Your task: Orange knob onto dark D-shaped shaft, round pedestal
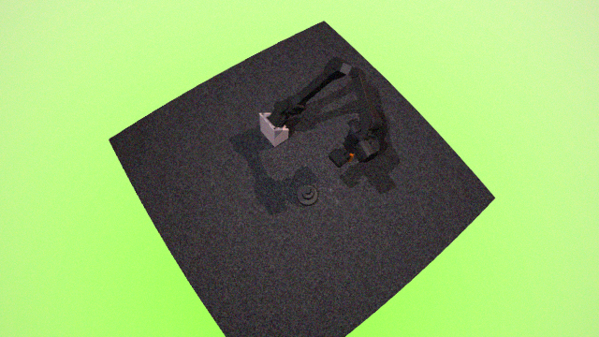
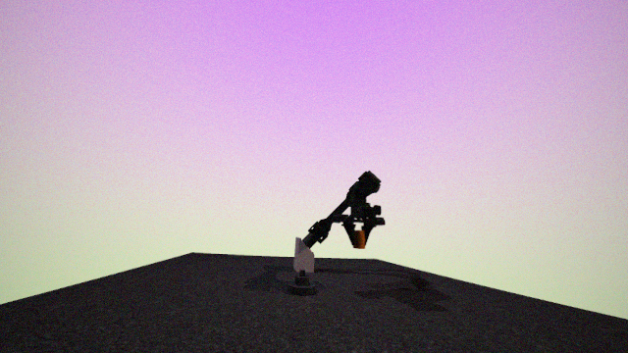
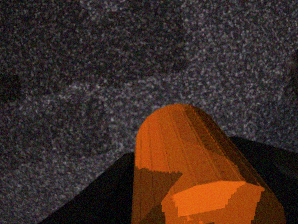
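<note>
The orange knob [image 1: 351, 157] [image 2: 360, 239] [image 3: 172, 145] is held upright between the fingers of my gripper [image 2: 359, 240], which is shut on it. Knob and gripper hang well above the table, to the right of the pedestal in the top and exterior views. The round dark pedestal [image 1: 301, 200] [image 2: 302, 290] stands on the table with the dark shaft [image 1: 308, 192] [image 2: 302, 275] upright at its centre, bare. The shaft's flat side cannot be made out. In the wrist view the knob's near end shows at the bottom; its hole is hidden.
The pale arm base [image 1: 273, 132] [image 2: 304, 260] stands behind the pedestal in the exterior view. The arm bends up and over from it. Shadows of the arm fall on the dark table top [image 1: 262, 262] [image 2: 196, 314] around the pedestal and under the gripper.
</note>
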Robot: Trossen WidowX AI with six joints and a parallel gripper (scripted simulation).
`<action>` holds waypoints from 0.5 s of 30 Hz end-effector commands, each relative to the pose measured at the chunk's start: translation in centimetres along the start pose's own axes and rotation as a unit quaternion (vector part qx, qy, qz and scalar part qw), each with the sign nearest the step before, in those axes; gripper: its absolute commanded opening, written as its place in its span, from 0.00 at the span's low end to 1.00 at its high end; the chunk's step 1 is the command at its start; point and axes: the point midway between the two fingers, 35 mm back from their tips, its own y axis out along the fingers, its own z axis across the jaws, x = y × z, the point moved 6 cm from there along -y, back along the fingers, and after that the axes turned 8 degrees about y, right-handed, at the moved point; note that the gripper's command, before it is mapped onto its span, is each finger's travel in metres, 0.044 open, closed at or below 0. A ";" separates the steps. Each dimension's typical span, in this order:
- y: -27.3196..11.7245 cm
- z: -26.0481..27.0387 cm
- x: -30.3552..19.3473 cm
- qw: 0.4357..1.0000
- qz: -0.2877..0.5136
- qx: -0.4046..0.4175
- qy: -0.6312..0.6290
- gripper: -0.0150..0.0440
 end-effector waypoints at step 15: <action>1.1 -5.8 1.7 1.000 -0.002 -0.006 0.001 0.25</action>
